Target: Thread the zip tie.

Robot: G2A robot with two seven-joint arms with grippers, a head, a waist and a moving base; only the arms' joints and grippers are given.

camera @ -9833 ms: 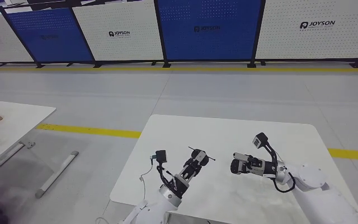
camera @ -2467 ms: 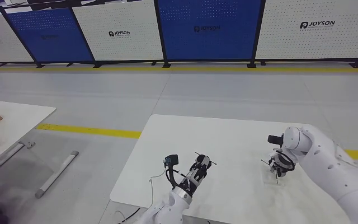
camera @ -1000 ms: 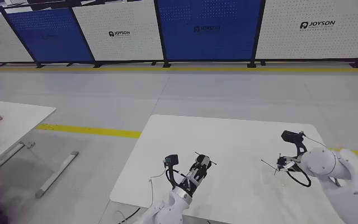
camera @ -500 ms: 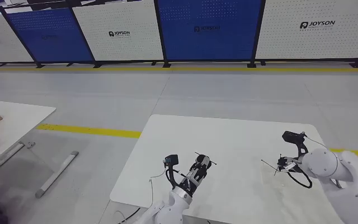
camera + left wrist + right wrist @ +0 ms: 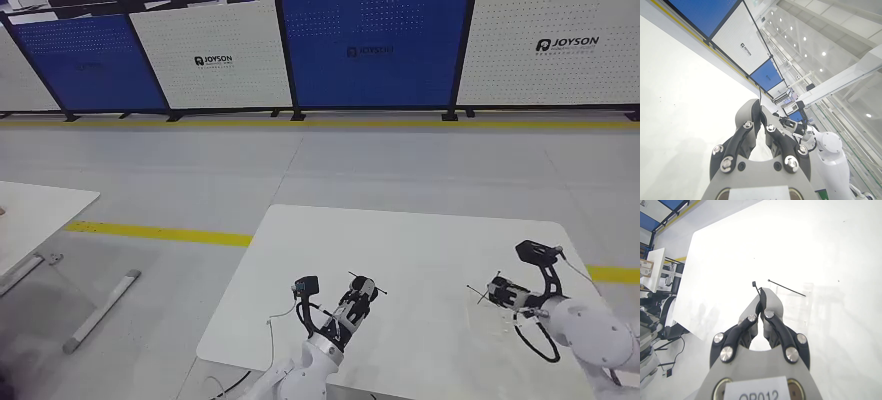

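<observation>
Near the surface's (image 5: pixel 400 240) middle, the left gripper (image 5: pixel 759 111) is pressed together on a black strip (image 5: pixel 759 92). Toward the right edge, the right gripper (image 5: pixel 761 298) pinches a zip tie (image 5: pixel 754 283), head protruding. Align the head with the strip's tip before closing in. The right wrist view adds a spare tie (image 5: pixel 786 287) beyond; the top view shows the grippers well apart.

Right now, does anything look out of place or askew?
One thing: a loose zip tie lies slanted across the clear plastic piece near the right gripper, which grips another tie. Nothing looks damaged.
</observation>
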